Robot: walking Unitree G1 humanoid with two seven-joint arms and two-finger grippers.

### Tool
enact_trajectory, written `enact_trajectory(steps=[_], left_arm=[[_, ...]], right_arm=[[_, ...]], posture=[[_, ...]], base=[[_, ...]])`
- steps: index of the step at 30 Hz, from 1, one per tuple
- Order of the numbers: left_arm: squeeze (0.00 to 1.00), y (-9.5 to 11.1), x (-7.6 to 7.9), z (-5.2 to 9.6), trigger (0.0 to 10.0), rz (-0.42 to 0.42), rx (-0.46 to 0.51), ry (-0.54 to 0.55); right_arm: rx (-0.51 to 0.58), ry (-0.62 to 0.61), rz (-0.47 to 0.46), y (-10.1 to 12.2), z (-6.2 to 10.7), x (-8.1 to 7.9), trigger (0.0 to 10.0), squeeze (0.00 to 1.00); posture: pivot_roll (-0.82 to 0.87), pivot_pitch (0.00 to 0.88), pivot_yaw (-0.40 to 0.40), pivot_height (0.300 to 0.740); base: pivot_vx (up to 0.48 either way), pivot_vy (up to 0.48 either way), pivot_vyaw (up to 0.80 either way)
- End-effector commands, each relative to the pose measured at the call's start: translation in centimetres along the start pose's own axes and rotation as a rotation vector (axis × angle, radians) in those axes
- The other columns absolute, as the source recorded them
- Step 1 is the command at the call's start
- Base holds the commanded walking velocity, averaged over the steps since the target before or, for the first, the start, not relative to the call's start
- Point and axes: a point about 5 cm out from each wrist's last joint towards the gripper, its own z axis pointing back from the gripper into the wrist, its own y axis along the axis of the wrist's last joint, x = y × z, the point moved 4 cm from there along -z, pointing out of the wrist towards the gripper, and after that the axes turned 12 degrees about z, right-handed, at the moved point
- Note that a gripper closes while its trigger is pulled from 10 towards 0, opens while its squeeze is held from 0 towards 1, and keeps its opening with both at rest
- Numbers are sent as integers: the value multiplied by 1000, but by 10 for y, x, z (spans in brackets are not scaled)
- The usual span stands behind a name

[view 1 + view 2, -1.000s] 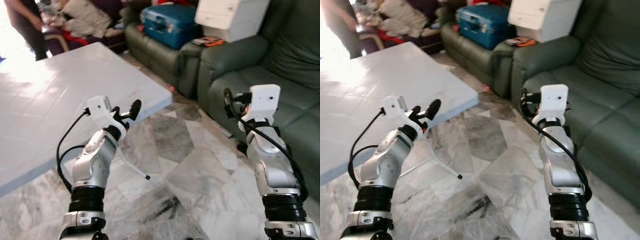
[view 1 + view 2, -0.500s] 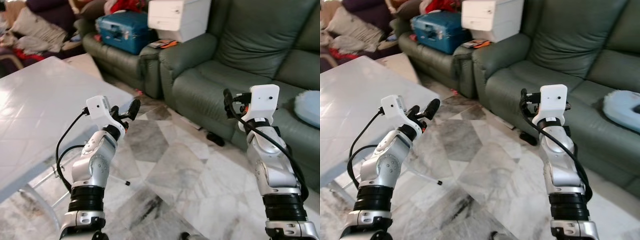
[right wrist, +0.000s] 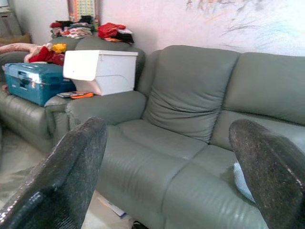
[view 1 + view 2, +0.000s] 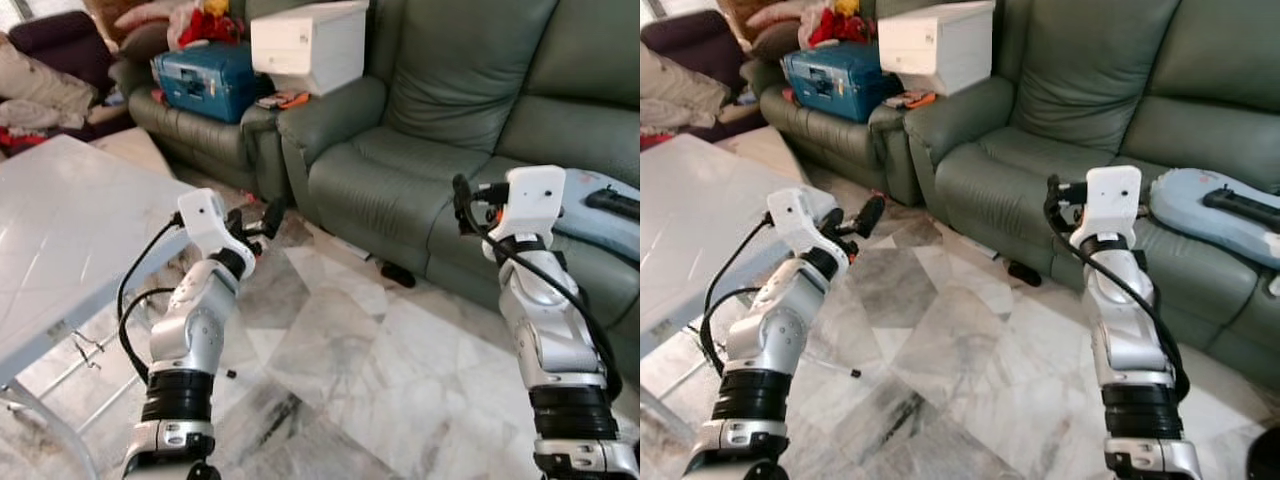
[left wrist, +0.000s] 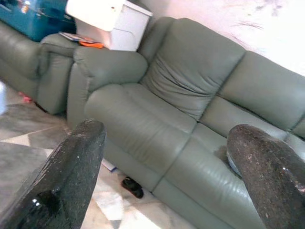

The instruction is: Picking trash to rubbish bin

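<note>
No rubbish bin can be made out. A small dark object [image 4: 397, 274] lies on the marble floor at the foot of the green sofa [image 4: 400, 170]; the left wrist view also catches this dark object [image 5: 132, 186]. My left gripper [image 4: 252, 220] is raised at chest height beside the white table [image 4: 60, 230], open and empty. My right gripper [image 4: 465, 205] is held up in front of the sofa seat, open and empty. Both wrist views look between widely spread fingers [image 5: 71, 167] [image 3: 66, 167] at the sofa.
A white drawer box [image 4: 308, 45] rests on the sofa's armrest and a blue case [image 4: 205, 80] sits on the second sofa behind. A light-blue item [image 4: 1220, 215] with a black piece on it lies on the right seat. The marble floor [image 4: 340, 360] spreads between table and sofa.
The whole view has swung to the right: the table has slid off to the left and the long sofa has come into the picture. Both arms keep the same raised pose.
</note>
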Motion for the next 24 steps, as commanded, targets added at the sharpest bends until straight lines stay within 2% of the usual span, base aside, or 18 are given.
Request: enact_trajectory(steps=[1,13,20,24], left_arm=[[0,3,-1,1,10000,-15,6,3],[0,2,-3,1,10000,-3,7,17],[0,-2,-3,3,10000,-2,6,18],[0,-3,-4,3,10000,-28,-3,14]], right_arm=[[24,10,1,7,-1,-2,10000,0],[20,14,4,6,1,-2,10000,0],[14,15,8,4,3,-1,10000,0],[9,18,8,2,3,-4,10000,0]], posture=[[-127,0,59,740],[-131,0,55,740],[-132,0,54,740],[-128,0,55,740]], base=[[322,356,0],[348,122,0],[0,0,0],[0,0,0]])
